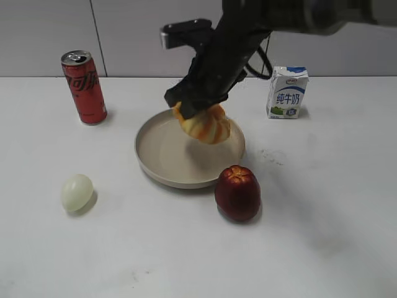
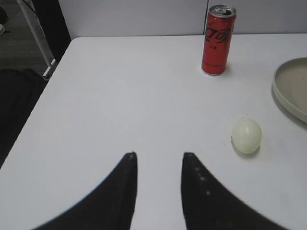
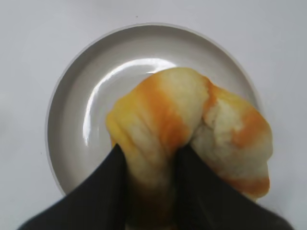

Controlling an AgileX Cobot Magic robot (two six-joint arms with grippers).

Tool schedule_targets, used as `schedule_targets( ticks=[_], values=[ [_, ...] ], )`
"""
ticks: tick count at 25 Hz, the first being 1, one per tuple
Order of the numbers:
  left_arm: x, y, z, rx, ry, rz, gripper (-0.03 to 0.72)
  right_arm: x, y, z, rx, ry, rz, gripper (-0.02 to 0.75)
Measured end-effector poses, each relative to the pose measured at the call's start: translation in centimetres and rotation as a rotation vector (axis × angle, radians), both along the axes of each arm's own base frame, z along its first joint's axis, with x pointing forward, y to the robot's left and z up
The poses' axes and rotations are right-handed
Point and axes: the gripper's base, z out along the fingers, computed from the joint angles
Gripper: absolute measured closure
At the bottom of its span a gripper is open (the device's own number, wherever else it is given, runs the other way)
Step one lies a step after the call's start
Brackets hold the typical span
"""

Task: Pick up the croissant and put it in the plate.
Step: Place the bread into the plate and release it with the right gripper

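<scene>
Croissant (image 1: 206, 126) first: my right end effector (image 3: 149, 158) is clamped on it, the two dark fingers (image 3: 112, 184) pinching one end of the pastry so the striped curl bulges out ahead of them. On the exterior view I see it held in the air above the far right part of the plate (image 1: 162, 162), not touching the plate's floor. The right wrist view looks straight down past the croissant (image 3: 192, 139) onto the plate (image 3: 76, 120), whose rim rings almost the whole pastry.

My left end effector (image 2: 159, 165) hangs over bare bench (image 2: 120, 96), fingers spread apart with nothing between them. Ahead of it on that view lie the egg (image 2: 247, 136) and the red can (image 2: 218, 39), with the plate's edge (image 2: 288, 91) at the right.

On the exterior view, the apple (image 1: 237, 192) stands against the plate's near right rim, and the milk carton (image 1: 286, 92) stands upright, far right.
</scene>
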Motion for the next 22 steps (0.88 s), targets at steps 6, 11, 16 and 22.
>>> schedule_targets(
  ticks=[6,11,16,22],
  values=[
    [0.0,0.0,0.0,0.000,0.000,0.000,0.458,0.2,0.4,-4.0,-0.047,0.070,0.006,0.307],
    [0.0,0.0,0.0,0.000,0.000,0.000,0.458,0.0,0.5,-3.5,-0.049,0.097,0.012,0.101],
    [0.0,0.0,0.0,0.000,0.000,0.000,0.458,-0.4,0.0,0.8,-0.043,0.106,0.028,0.089],
    [0.0,0.0,0.0,0.000,0.000,0.000,0.459,-1.0,-4.3,8.7,-0.023,0.130,-0.043,0.088]
  ],
)
